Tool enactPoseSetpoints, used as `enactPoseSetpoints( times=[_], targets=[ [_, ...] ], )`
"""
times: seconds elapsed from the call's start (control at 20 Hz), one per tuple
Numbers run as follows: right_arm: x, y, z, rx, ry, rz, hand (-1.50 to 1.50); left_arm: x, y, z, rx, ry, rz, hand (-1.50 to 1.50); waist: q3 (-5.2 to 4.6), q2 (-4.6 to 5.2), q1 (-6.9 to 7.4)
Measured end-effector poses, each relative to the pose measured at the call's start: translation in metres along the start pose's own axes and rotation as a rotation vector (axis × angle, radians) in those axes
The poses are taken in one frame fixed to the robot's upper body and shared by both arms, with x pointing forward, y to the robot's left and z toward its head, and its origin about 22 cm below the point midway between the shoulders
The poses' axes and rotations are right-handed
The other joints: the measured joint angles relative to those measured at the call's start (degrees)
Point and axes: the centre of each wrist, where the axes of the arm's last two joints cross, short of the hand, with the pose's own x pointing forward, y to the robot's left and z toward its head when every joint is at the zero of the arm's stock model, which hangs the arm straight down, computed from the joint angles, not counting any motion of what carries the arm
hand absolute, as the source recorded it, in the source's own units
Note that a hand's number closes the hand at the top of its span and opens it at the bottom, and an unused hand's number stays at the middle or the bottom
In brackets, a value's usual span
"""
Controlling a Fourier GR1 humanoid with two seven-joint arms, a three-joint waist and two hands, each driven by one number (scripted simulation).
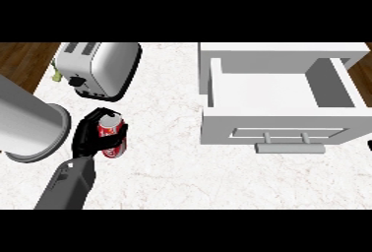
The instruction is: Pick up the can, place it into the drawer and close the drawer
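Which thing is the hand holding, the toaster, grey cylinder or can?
The red can, held in the left hand; the toaster and grey cylinder stand unheld.

Counter (218, 177) smooth marble; toaster (109, 61) glossy metal; drawer (276, 120) matt white; can (109, 131) glossy; floor (22, 59) wood.

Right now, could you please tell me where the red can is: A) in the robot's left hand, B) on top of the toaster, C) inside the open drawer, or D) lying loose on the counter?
A: the left hand curls round the red can, left of the open drawer.
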Motion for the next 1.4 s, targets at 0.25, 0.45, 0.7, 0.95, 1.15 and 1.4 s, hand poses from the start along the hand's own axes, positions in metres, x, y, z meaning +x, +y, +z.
enactPoseSetpoints(
  times=[0.25, 0.45, 0.7, 0.95, 1.15, 1.4],
  targets=[
    [-0.001, 0.003, 0.000, -0.007, 0.000, -0.002, -1.50, 0.024, -0.010, 0.007, 0.007, -0.046, 0.008, 1.50, 0.02, -0.04, 0.08],
    [0.003, 0.002, 0.007, -0.009, 0.000, -0.002, -1.50, 0.055, -0.023, 0.004, -0.029, -0.072, 0.002, 1.50, 0.00, -0.04, -0.03],
    [0.004, 0.002, 0.006, -0.009, -0.006, -0.002, -1.50, 0.089, -0.052, -0.002, -0.079, -0.112, -0.014, 1.50, 0.00, 0.01, -0.17],
    [0.004, -0.001, 0.000, -0.010, -0.014, 0.001, -1.50, 0.129, -0.092, -0.017, -0.124, -0.153, -0.036, 1.50, 0.00, 0.08, -0.37],
    [0.008, -0.001, 0.001, -0.016, -0.013, 0.007, -1.50, 0.162, -0.124, -0.017, -0.167, -0.155, -0.037, 1.50, 0.00, 0.06, -0.47],
    [0.008, -0.003, -0.001, -0.012, -0.020, 0.006, -1.50, 0.200, -0.164, -0.028, -0.202, -0.171, -0.063, 1.50, -0.01, 0.11, -0.70]
  ],
)
